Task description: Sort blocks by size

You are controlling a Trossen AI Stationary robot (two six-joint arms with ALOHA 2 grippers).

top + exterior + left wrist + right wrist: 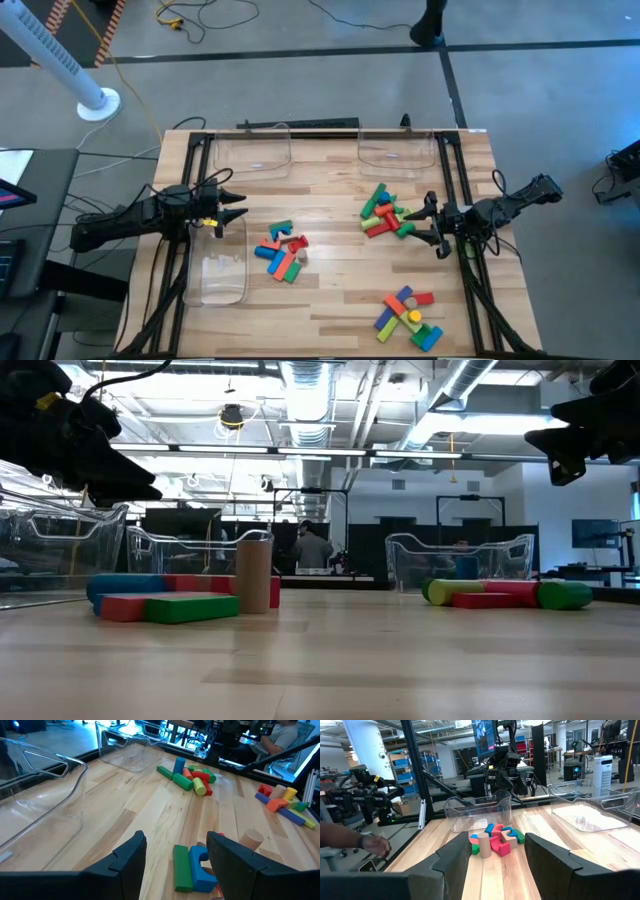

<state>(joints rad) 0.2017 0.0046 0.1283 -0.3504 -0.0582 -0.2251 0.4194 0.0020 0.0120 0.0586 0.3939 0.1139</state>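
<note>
Both grippers hang open and empty over a table strewn with blocks.

The left gripper (238, 208) sits at the table's left side above a clear bin (220, 272), its fingers (125, 862) spread with nothing between them. The right gripper (432, 222) waits at the right side, also open. The blocks lie in three loose heaps on the wood: one in the middle (282, 251), one just beside the right gripper (385, 212), one near the front edge (408, 315). Two more clear bins (252, 150) stand along the far edge.
</note>
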